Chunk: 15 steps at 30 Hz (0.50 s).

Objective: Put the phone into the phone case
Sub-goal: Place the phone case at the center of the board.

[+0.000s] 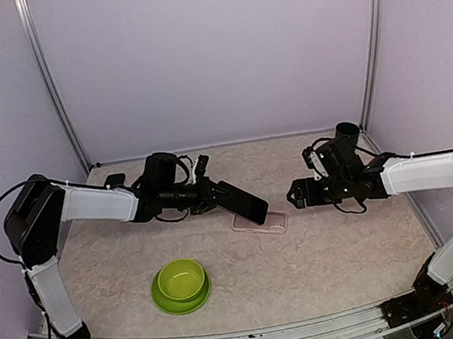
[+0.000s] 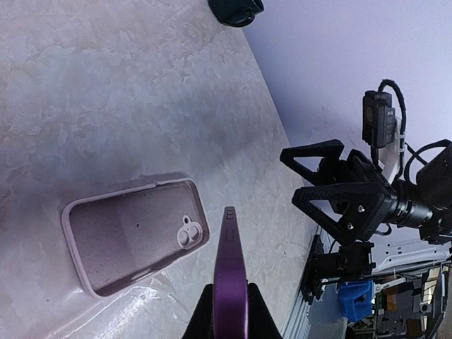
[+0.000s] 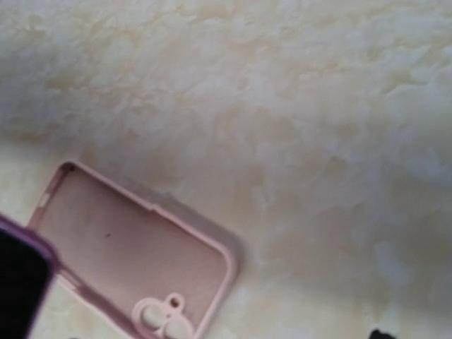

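Note:
A pink phone case (image 1: 264, 222) lies open side up on the marble-patterned table, camera cutout towards the right arm; it also shows in the left wrist view (image 2: 134, 236) and the right wrist view (image 3: 134, 261). My left gripper (image 1: 212, 195) is shut on a purple phone (image 1: 244, 202) with a dark screen. It holds the phone tilted, its far end low over the case's middle. In the left wrist view the phone (image 2: 231, 268) shows edge-on between the fingers, just right of the case. My right gripper (image 1: 293, 196) hovers right of the case, its jaws apart and empty (image 2: 289, 173).
A green bowl (image 1: 181, 284) stands on the near left part of the table. A small dark object (image 1: 114, 180) lies at the back left corner. Lilac walls close the back and sides.

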Motion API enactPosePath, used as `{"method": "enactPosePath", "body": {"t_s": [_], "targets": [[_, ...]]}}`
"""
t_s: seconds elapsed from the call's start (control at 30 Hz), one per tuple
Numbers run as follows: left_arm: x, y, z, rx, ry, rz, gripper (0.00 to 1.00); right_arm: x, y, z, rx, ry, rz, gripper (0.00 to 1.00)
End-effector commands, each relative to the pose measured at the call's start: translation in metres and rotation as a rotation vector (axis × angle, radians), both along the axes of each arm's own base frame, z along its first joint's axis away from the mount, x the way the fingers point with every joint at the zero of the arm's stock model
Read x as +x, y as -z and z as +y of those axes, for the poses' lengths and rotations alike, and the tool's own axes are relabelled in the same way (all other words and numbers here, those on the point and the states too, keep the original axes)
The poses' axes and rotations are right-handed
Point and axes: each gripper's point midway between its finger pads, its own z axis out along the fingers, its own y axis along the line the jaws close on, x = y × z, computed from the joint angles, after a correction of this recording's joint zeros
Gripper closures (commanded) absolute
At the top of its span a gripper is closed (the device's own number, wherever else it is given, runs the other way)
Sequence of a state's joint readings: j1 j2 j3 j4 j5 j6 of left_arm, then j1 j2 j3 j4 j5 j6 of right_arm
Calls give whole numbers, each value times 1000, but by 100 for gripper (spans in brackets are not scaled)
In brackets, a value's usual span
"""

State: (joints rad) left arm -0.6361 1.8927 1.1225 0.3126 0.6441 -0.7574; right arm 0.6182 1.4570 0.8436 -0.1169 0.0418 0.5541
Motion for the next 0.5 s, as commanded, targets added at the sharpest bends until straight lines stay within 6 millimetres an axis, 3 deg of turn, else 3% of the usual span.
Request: {"method": "enactPosePath", "body": {"t_s": [0.0, 0.47], "targets": [[9, -17, -12, -50, 26, -30, 100, -2, -10, 7, 113, 9, -11, 14], [22, 4, -30, -37, 26, 23, 100, -13, 13, 20, 212, -29, 48, 13]]}}
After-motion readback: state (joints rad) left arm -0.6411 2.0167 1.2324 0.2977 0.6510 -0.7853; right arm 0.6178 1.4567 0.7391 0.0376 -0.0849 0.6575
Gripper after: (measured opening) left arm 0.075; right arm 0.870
